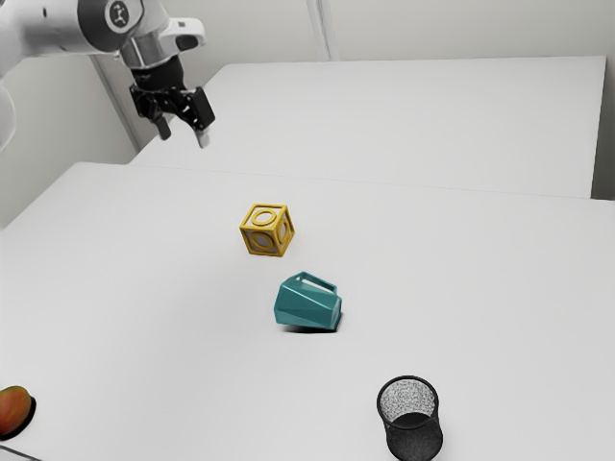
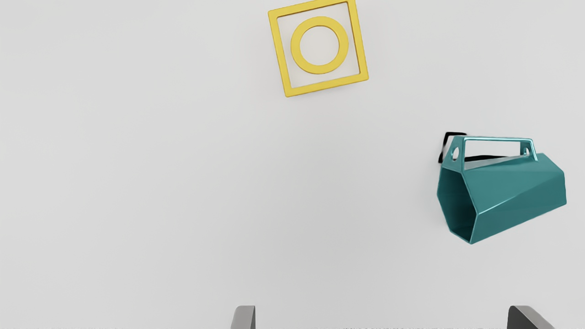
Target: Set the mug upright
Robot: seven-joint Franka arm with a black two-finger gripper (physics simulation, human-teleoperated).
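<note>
Mug (image 2: 516,192) on its side, noted for the record; inspection taken from the jaws outward. Found jaws of the black gripper (image 1: 184,134) wide apart, with grey fingertips (image 2: 244,317) at opposite sides of the gap. Observed gripper raised above the far part of the white table (image 1: 480,288), toward the exterior view's upper left, well apart from the mug. Recorded next a yellow cube (image 1: 267,230) with ring-patterned faces, resting on the table between gripper and mug in the exterior view, near the latter. Confirmed teal, faceted body on the tabletop, open mouth facing sideways, handle along the side nearer the cube. Located farther out, toward the exterior view's lower right, a black mesh cup (image 1: 382,408), upright, mouth upward. Logged at the exterior view's lower left a rounded orange-red item (image 1: 13,410), partly cut off by the edge; possibly a fruit, identity uncertain from this angle.
</note>
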